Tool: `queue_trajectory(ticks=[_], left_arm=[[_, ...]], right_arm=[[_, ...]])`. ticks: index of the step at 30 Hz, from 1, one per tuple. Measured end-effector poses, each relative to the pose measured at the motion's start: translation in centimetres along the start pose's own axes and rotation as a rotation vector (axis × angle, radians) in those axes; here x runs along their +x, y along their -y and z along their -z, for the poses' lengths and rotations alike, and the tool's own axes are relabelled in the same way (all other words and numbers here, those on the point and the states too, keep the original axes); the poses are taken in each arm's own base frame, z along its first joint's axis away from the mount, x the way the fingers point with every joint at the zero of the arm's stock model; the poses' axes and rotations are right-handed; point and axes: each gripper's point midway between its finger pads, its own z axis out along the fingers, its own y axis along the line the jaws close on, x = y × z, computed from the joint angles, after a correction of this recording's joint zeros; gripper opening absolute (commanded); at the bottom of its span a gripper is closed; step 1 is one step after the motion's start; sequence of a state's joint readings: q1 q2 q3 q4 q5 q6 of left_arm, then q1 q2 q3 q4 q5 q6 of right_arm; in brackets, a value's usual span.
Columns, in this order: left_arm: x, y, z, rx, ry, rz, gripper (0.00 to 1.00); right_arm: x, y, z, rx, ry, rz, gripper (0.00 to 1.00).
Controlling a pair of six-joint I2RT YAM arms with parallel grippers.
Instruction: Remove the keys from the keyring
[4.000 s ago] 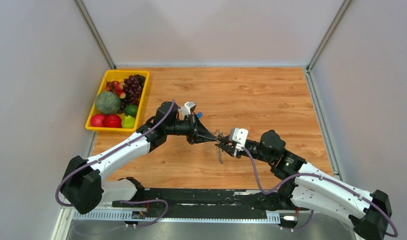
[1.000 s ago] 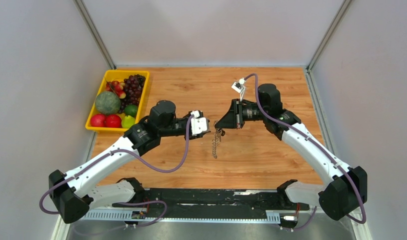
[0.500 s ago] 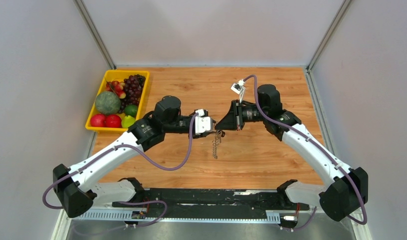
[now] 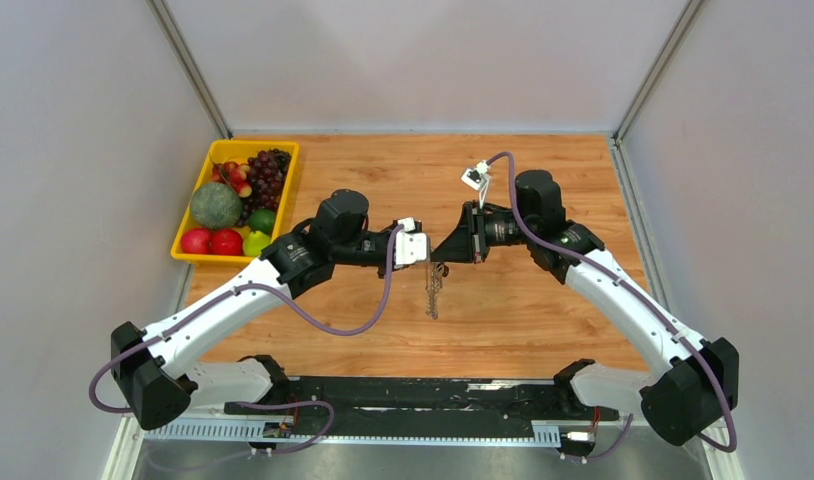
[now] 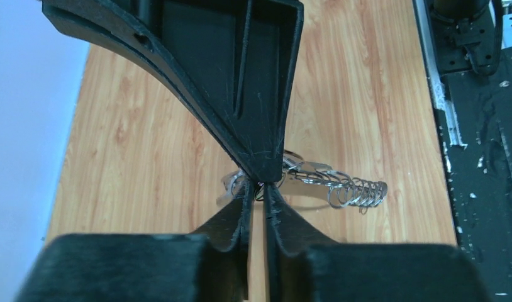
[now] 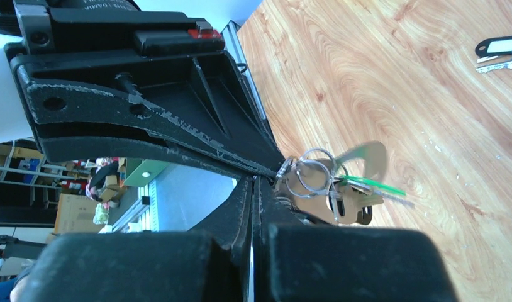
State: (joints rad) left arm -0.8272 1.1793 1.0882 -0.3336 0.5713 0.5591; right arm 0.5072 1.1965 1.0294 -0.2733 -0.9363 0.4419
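Note:
The keyring (image 4: pixel 434 290) hangs as a silvery chain of rings above the table's middle. My right gripper (image 4: pixel 441 255) is shut on its top loop. In the right wrist view, rings (image 6: pixel 310 173), a brass key (image 6: pixel 341 207) and a green tag (image 6: pixel 376 186) stick out beside that gripper (image 6: pixel 253 182). My left gripper (image 4: pixel 426 262) meets it tip to tip from the left. In the left wrist view its jaws (image 5: pixel 258 189) stand a thin slit apart, pinching a ring wire just under the right fingers (image 5: pixel 266 157). The chain (image 5: pixel 357 193) trails to the right.
A yellow tray (image 4: pixel 188 255) of fruit sits at the table's left edge. A black-headed key (image 6: pixel 500 45) lies loose on the wood in the right wrist view. A black rail (image 4: pixel 403 395) runs along the near edge; grey walls close in three sides.
My left gripper has slid right until it meets the right gripper's tip, and its jaws have narrowed onto the ring. The right arm holds the keyring still.

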Motion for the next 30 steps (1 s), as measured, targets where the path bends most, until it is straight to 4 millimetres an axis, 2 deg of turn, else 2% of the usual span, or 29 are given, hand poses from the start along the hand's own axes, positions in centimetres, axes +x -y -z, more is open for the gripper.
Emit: queue_trajectory(ticks=[2,7,8,10,13,16,20,23,27,30], left_arm=[[0.1,0.0,0.1,-0.001,-0.006,-0.005,0.0],[0.3,0.5,0.2,0.022,-0.021,0.006,0.0],[0.4,0.7,0.3,0.028,-0.026,0.011,0.0],[0.6,1.0,0.3,0.039,-0.032,0.019,0.0],[0.8,1.4,0.4,0.056,-0.04,0.034,0.0],[0.9,1.6,0.4,0.06,-0.047,0.054,0.0],[0.8,1.5,0.7,0.037,-0.049,0.099,0.0],[0.0,1.3,1.2,0.005,-0.031,0.137,0.0],[-1.2,1.0,1.6,-0.033,0.022,0.19,0.0],[-1.9,1.2,1.7,-0.049,0.078,0.237,0.0]], right_arm=[[0.1,-0.1,0.1,0.0,-0.002,0.001,0.0],[0.0,-0.1,0.1,0.002,0.002,0.013,0.0],[0.0,-0.1,0.1,0.001,0.001,0.014,0.05],[0.0,-0.1,0.1,0.0,0.002,0.016,0.2],[-0.1,-0.2,0.1,0.001,0.004,0.025,0.29],[-0.2,-0.2,0.2,0.001,0.007,0.038,0.43],[-0.6,-0.6,0.7,0.017,0.037,0.117,0.45],[-0.6,-1.2,1.9,0.039,0.083,0.231,0.45],[0.4,-2.7,3.8,0.043,0.147,0.426,0.45],[1.4,-3.6,4.5,0.022,0.193,0.573,0.42]])
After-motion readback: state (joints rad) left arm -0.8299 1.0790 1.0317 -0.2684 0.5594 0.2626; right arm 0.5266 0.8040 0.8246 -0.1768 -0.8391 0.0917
